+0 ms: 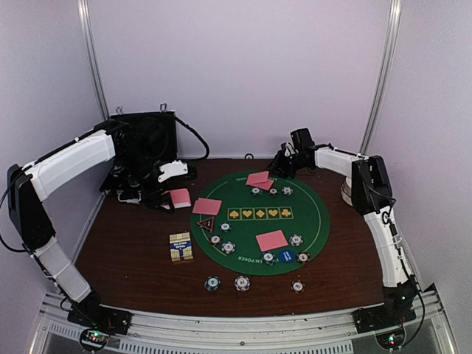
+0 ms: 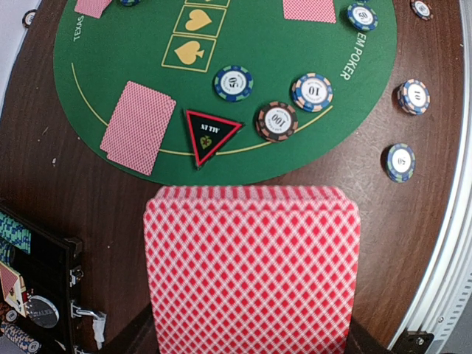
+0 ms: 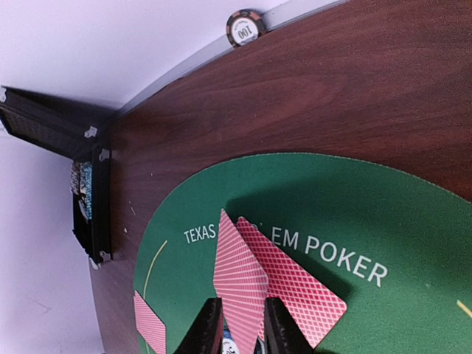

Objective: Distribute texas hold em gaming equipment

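Left claw is clamped on the deck, backs up, hovering over the bare surface at the left edge of the green mat. I read that as the deck being kept clear of the mat as the dealing supply. Right claw is narrow, pinching a single card tilted up on edge over a flat card at the top of the mat. It looks like it is laying the second card of a two-card hand. Counts from the top view: three card spots on the mat (top, left, lower centre). Can't tell whether the left and lower spots hold one card or two. One black-red triangle marker sits at the left spot. Thirteen chip spots: three in a row at the top, three at the left, three at lower right, three off the mat at the bottom, one by the back wall. Some may be stacks. One blue disc sits among the lower-right chips. One card box is lower left, one black case upper left.
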`<move>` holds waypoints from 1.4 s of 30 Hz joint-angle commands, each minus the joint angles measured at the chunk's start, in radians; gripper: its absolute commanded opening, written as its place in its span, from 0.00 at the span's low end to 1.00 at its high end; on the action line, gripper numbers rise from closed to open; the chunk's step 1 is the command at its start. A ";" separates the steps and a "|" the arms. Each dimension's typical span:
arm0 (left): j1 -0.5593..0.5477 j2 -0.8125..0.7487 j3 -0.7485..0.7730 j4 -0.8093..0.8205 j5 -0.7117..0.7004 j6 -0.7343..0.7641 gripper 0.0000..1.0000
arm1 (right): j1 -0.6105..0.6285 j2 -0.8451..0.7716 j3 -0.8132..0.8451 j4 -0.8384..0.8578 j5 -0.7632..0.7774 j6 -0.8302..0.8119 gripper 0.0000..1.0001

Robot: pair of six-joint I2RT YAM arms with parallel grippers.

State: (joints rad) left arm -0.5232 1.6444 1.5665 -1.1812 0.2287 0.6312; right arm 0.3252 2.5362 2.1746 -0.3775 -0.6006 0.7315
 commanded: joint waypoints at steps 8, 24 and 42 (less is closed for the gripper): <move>0.006 -0.017 0.018 0.008 0.026 0.015 0.00 | -0.009 -0.113 0.000 -0.108 0.086 -0.107 0.47; 0.006 0.002 0.050 0.009 0.013 0.003 0.00 | 0.212 -0.592 -0.675 0.413 -0.083 0.137 0.67; 0.006 0.006 0.060 0.009 0.016 -0.004 0.00 | 0.515 -0.474 -0.736 0.882 -0.147 0.500 0.77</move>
State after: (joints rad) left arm -0.5232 1.6478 1.5951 -1.1839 0.2279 0.6304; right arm 0.8162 2.0132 1.3914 0.4065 -0.7307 1.1645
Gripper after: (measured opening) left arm 0.658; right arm 0.762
